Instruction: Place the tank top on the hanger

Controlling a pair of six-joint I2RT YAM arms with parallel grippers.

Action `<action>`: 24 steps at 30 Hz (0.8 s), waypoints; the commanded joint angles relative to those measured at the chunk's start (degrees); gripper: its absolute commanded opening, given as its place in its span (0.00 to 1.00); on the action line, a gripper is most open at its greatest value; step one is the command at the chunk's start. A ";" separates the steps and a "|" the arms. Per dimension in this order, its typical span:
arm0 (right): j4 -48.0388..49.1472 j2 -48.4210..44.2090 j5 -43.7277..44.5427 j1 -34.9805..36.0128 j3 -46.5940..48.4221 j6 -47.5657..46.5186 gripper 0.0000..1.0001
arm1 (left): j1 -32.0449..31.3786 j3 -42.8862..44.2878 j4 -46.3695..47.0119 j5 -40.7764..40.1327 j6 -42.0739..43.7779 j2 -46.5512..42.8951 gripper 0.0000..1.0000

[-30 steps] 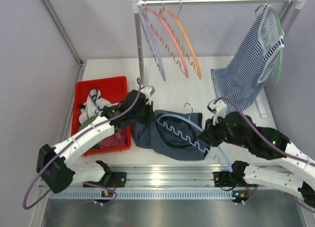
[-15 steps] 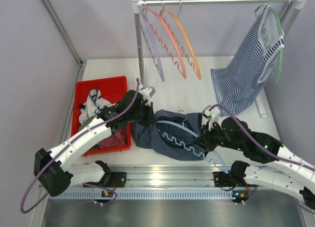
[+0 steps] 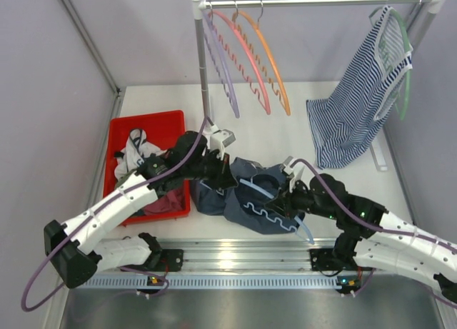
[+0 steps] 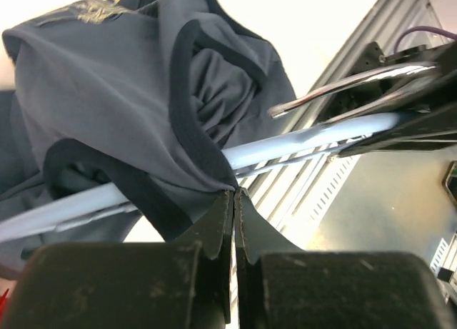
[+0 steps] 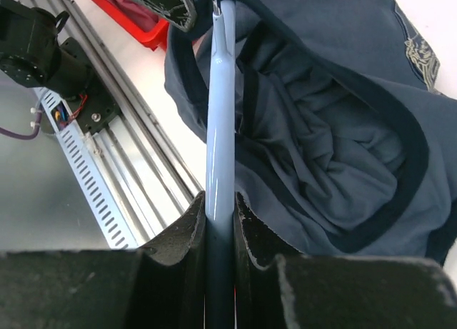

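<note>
White bench (image 3: pixel 285 129), walled in grey, is lying under a clothes rail (image 3: pixel 314 0) that is running along the top of the overhead view.

Low in the left wrist view, the left claw (image 4: pixel 234 200) is pressing its two fingers together on the dark navy trim of the tank top (image 4: pixel 107 79), pinching a fold of slate-blue cloth at the tips. Just above that pinch, the hanger (image 4: pixel 300 140) is running as a pale blue bar across the frame and passing through a trimmed opening. Its metal hook (image 4: pixel 335 90) is sticking out toward the right edge.

At the bottom centre of the right wrist view, the right claw (image 5: pixel 220 222) is clamping one arm of the hanger, which is reaching straight up the frame into the bunched cloth.

From overhead, the tank top is lying crumpled on the bench in the lower middle of the frame, between the two arms, and the hanger's wavy underside is showing across the cloth. A red bin (image 3: pixel 146 122) of mixed clothes is sitting just left of it.

Up on the rail, a purple hanger (image 3: pixel 223 76), a pink hanger (image 3: pixel 251 54) and an orange hanger (image 3: pixel 277 63) are hanging left of centre. At the upper right, a striped top (image 3: pixel 353 108) is hanging on a green hanger (image 3: pixel 408 86).
</note>
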 commanded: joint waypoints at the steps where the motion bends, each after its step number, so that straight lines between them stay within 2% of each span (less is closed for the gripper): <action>1: 12.60 -1.08 -2.64 0.65 -2.44 -1.67 0.00 | -0.55 3.73 1.49 2.02 1.64 -1.91 0.00; 4: 16.20 -1.08 -2.03 0.56 -5.52 -2.02 0.00 | -0.55 4.70 0.88 -0.26 2.25 -1.73 0.00; 7: 19.28 -2.22 -1.06 0.65 -7.63 -2.11 0.00 | -0.46 5.14 -1.92 -8.77 2.25 -1.03 0.00; 10: 20.07 -2.49 -0.88 0.56 -8.33 -2.37 0.00 | -0.46 4.79 -3.08 -12.66 1.11 -1.03 0.17; 11: 20.25 -2.40 -1.06 0.56 -8.68 -2.37 0.00 | -0.55 4.09 -2.47 -12.75 0.76 -1.38 0.33; 14: 22.18 -2.05 -2.38 0.56 -9.82 -1.94 0.00 | -0.46 2.42 -0.01 -13.80 0.58 -3.05 0.44; 16: 22.88 -2.14 -2.55 0.56 -10.26 -1.67 0.00 | -0.55 2.33 0.26 -13.63 0.41 -3.84 0.45; 20: 23.41 -2.23 -1.68 0.56 -10.79 -1.58 0.00 | -0.72 -0.04 4.47 -8.20 0.85 -6.74 0.49; 24: 23.50 -1.79 -1.59 0.48 -10.79 -1.58 0.00 | -4.48 -3.20 11.31 -7.47 0.50 -8.41 0.52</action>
